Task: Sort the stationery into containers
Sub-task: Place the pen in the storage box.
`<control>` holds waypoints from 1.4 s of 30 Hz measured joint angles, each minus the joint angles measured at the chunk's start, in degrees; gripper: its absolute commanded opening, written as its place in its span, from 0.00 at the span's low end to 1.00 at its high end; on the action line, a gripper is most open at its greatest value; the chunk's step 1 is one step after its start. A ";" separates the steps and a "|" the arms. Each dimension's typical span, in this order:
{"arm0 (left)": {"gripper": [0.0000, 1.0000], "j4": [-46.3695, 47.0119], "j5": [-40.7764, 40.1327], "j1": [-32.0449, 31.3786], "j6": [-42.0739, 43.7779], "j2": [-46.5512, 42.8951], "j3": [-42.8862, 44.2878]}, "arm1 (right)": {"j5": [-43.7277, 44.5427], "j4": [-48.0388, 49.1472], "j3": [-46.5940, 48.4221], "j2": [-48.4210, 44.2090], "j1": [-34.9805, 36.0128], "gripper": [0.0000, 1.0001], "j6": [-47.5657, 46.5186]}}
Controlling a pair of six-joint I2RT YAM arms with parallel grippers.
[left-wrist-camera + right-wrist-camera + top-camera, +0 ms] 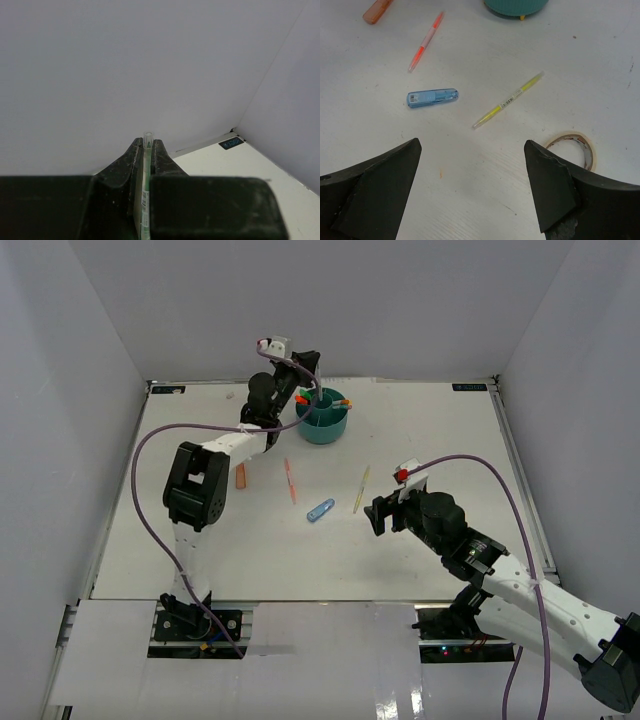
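The round teal organizer stands at the back of the table with several items in it; its base shows in the right wrist view. My left gripper is raised over its left rim, shut on a thin green pen. My right gripper is open and empty above the table. On the table lie a yellow pen, a light-blue clip, a pink-orange pen, a salmon eraser and a beige tape ring, hidden in the top view.
Grey walls enclose the table on three sides. The white table top has raised edges at the back and right. A purple cable loops beside each arm.
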 measured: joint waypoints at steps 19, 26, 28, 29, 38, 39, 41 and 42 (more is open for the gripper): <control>0.41 -0.50 1.90 -0.26 2.21 4.76 -0.83 | 1.09 -0.72 -1.05 -1.86 0.02 0.90 0.61; 0.52 -2.12 2.01 -0.33 3.13 3.43 -3.87 | 1.09 -2.89 -1.05 -2.84 0.02 0.90 1.05; 0.65 -3.32 1.88 -0.35 3.34 2.47 -4.70 | 1.07 -3.08 -1.05 -3.26 0.02 0.90 1.14; 0.69 -4.11 1.70 -0.35 3.52 1.66 -5.20 | 1.07 -3.15 -1.05 -3.50 0.02 0.90 1.14; 0.98 -27.87 -4.66 -0.35 1.20 -15.47 -6.93 | 1.29 -3.23 -1.05 -4.68 0.02 0.90 1.25; 0.98 -30.12 -5.46 -0.35 1.05 -17.99 -7.26 | 1.31 -3.23 -1.05 -4.68 0.02 0.90 1.25; 0.98 -33.66 -7.72 -0.35 0.33 -23.74 -9.68 | 1.31 -3.23 -1.05 -4.68 0.02 0.90 1.25; 0.98 -35.74 -9.09 -0.35 -0.20 -26.84 -11.37 | 1.31 -3.21 -1.05 -4.68 0.02 0.90 1.25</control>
